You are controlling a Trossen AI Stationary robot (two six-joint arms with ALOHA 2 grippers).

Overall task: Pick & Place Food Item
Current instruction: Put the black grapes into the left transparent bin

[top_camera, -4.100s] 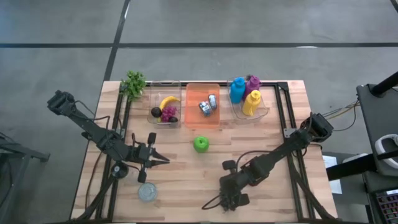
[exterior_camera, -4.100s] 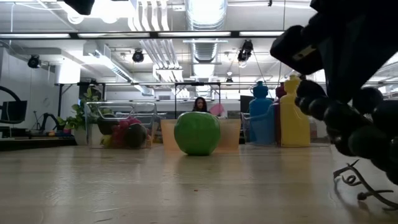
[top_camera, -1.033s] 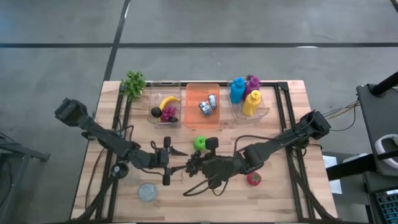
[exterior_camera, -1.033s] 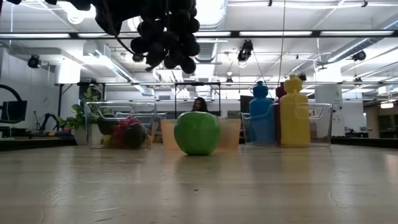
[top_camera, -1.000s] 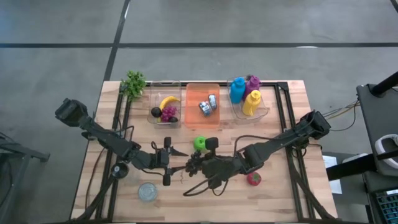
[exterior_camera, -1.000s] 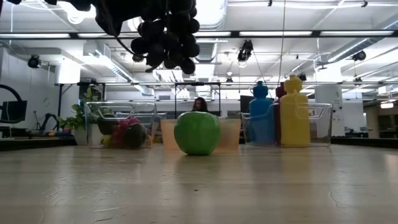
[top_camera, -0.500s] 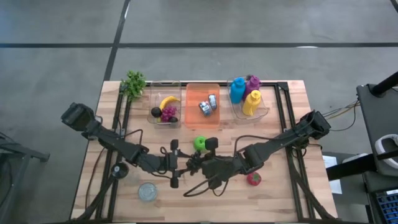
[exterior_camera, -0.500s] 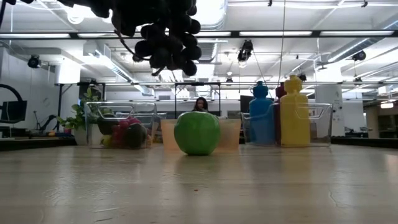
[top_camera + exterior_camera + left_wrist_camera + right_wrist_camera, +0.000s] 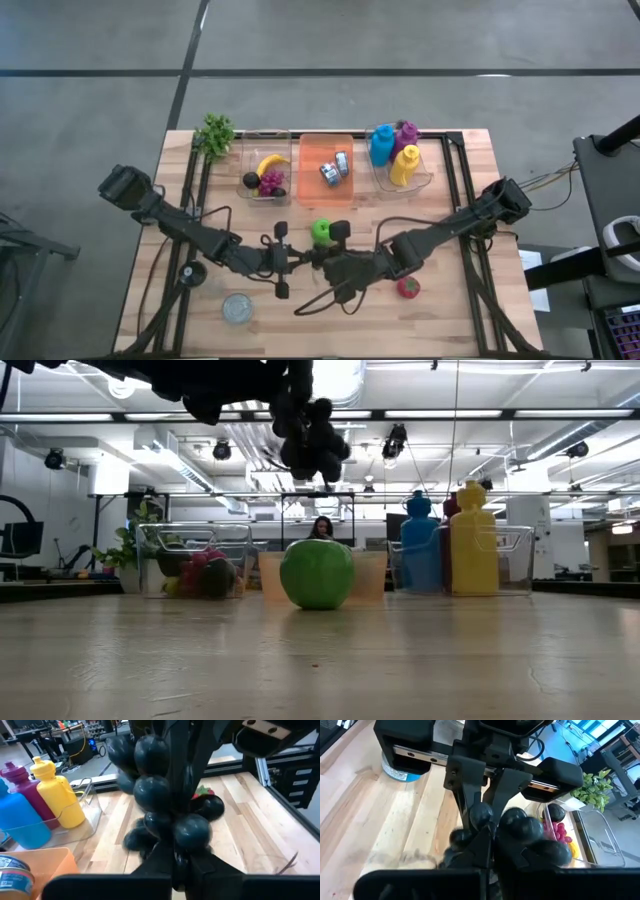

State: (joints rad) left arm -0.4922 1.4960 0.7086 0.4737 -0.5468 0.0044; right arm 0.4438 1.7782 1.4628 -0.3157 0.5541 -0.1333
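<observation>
Above mid-table: the dark grape bunch [image 9: 310, 435] hangs in the air, clear of the wood.
Left gripper [image 9: 296, 262]: fingers look closed on the bunch from its side.
Right gripper [image 9: 318, 263]: fingers also pinched together in the bunch, nose to nose with the left.
Done: grapes lifted, apparently mid-handover.
Left: one arm lets go; likely placing in the clear fruit bin [image 9: 246, 165]; green apple [image 9: 321, 231] and strawberry [image 9: 408, 287] lie loose.
Writing: none readable.
</observation>
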